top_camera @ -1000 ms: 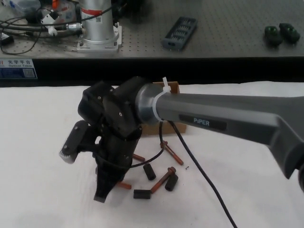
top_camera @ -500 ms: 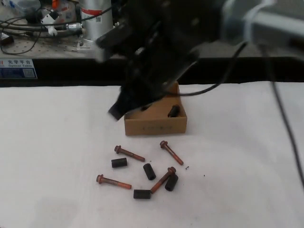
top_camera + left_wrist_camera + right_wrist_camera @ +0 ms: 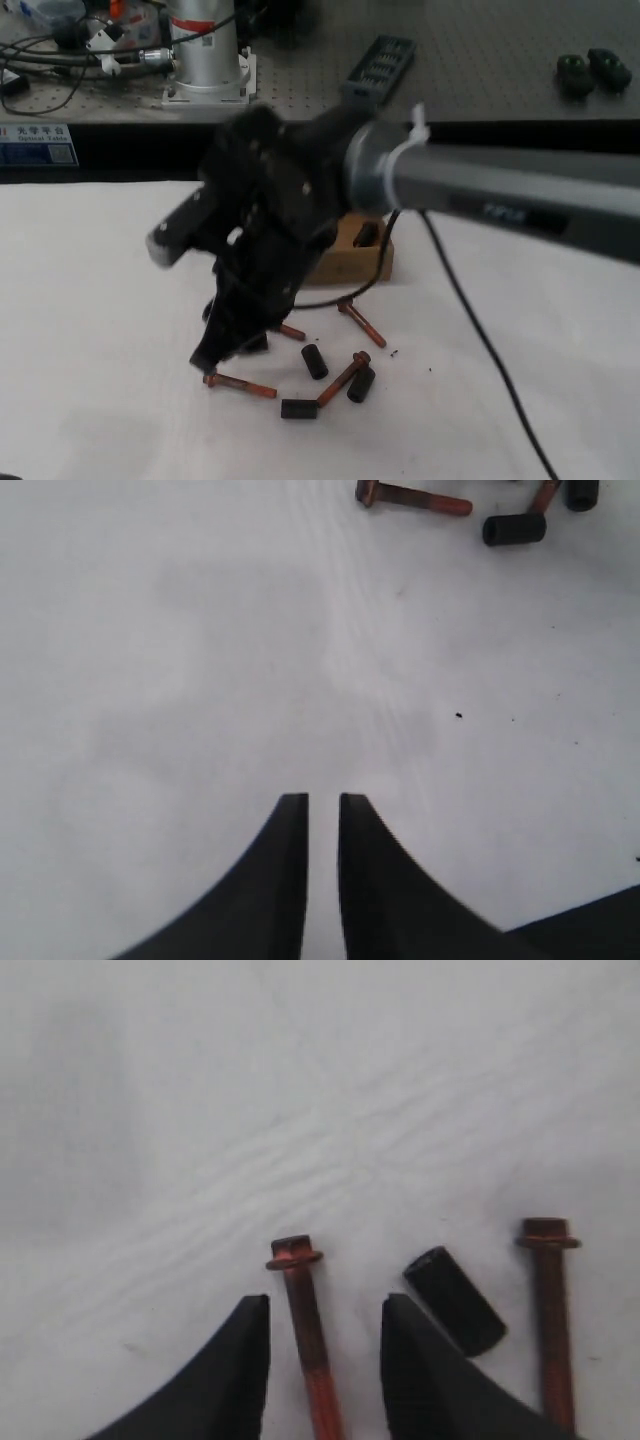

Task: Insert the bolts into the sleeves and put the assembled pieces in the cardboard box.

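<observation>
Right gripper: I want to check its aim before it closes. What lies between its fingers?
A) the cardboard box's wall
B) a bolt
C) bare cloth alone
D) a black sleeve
B: in the right wrist view a bolt lies on the white cloth inside the open right gripper, with a black sleeve outside it.

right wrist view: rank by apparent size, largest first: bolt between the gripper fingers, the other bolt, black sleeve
1-2. Centre bolt, straddled by the open right gripper, and other bolt: they look about alike, so no ranking between them.
3. Black sleeve: clearly the smallest.
</observation>
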`<action>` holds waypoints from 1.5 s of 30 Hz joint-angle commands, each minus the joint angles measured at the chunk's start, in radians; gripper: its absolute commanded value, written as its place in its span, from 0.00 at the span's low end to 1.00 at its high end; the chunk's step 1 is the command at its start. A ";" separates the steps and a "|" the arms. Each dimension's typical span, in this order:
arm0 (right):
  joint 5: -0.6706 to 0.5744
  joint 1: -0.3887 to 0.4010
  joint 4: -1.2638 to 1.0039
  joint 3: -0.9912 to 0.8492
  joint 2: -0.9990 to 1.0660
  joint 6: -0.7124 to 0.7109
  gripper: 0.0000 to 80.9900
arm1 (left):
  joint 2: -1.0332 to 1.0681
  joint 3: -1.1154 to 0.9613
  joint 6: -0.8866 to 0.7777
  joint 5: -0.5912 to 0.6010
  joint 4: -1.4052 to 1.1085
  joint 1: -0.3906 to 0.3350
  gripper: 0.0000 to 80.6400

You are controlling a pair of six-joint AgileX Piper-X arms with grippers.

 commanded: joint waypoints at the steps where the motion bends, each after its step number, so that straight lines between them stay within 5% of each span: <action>1: -0.013 0.007 -0.041 -0.004 0.022 -0.008 0.35 | -0.022 -0.010 -0.023 -0.015 0.045 0.002 0.11; 23: 0.013 0.008 -0.023 -0.004 0.112 -0.008 0.35 | -0.031 -0.010 -0.026 -0.015 0.062 0.002 0.11; 30: 0.024 0.008 0.009 -0.004 0.112 0.001 0.02 | -0.031 -0.010 -0.026 -0.013 0.067 0.002 0.11; 35: -0.010 0.008 0.006 -0.004 0.071 0.069 0.05 | -0.031 -0.010 -0.026 -0.011 0.067 0.002 0.11; 45: -0.006 -0.045 0.057 0.056 -0.186 0.090 0.05 | 0.098 -0.030 0.030 0.198 -0.056 0.002 0.11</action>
